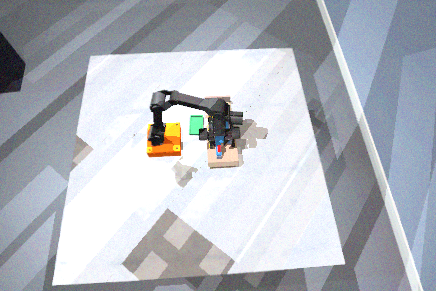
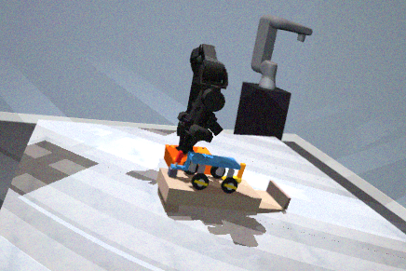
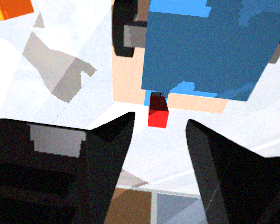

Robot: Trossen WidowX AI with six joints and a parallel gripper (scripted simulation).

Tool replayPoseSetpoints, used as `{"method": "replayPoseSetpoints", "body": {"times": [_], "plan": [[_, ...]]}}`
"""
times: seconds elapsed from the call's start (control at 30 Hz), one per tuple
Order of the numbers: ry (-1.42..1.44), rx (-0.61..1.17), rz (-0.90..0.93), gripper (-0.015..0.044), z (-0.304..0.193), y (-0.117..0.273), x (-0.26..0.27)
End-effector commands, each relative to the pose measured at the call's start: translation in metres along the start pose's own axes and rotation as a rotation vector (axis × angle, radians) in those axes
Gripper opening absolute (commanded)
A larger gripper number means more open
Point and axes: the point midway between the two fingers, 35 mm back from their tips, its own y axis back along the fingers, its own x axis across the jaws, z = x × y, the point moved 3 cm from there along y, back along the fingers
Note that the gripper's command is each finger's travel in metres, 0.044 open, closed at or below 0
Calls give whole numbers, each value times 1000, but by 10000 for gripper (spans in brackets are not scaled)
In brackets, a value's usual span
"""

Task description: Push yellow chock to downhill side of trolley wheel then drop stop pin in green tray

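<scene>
The blue trolley (image 1: 220,137) (image 2: 210,160) (image 3: 211,50) stands on the tan ramp (image 1: 223,160) (image 2: 209,196) (image 3: 128,82). The red-headed stop pin (image 1: 220,150) (image 2: 181,157) (image 3: 158,117) sticks out at the trolley's uphill end. The yellow chock with its orange handle (image 2: 240,170) sits against the downhill wheel (image 2: 229,184). My gripper (image 2: 187,147) (image 3: 160,121) is open and points down at the uphill end. Its fingertips stand on either side of the pin head, just short of it and not touching it. The green tray (image 1: 196,124) lies left of the ramp.
The arm's orange base (image 1: 164,140) (image 2: 172,154) stands left of the tray. A dark pedestal (image 2: 263,111) with a grey fixture stands beyond the table. A raised lip (image 2: 278,195) ends the ramp's low side.
</scene>
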Motion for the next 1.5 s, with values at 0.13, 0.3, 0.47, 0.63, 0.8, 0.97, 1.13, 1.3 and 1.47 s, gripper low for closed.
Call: {"method": "replayPoseSetpoints", "body": {"times": [0.13, 0.3, 0.47, 0.63, 0.8, 0.97, 1.13, 1.3, 1.47], "plan": [[7, 2, 7, 190, 0, -6, 1], [7, 2, 7, 190, 0, -13, 0], [7, 2, 7, 190, 0, -20, -1], [7, 2, 7, 190, 0, -27, -1], [7, 3, 7, 190, 0, -34, 0], [7, 3, 7, 190, 0, -41, 1], [0, 3, 1, 164, -1, -40, 0], [0, 3, 1, 72, -1, -40, 0], [0, 3, 1, 38, -1, -40, 0]]}}
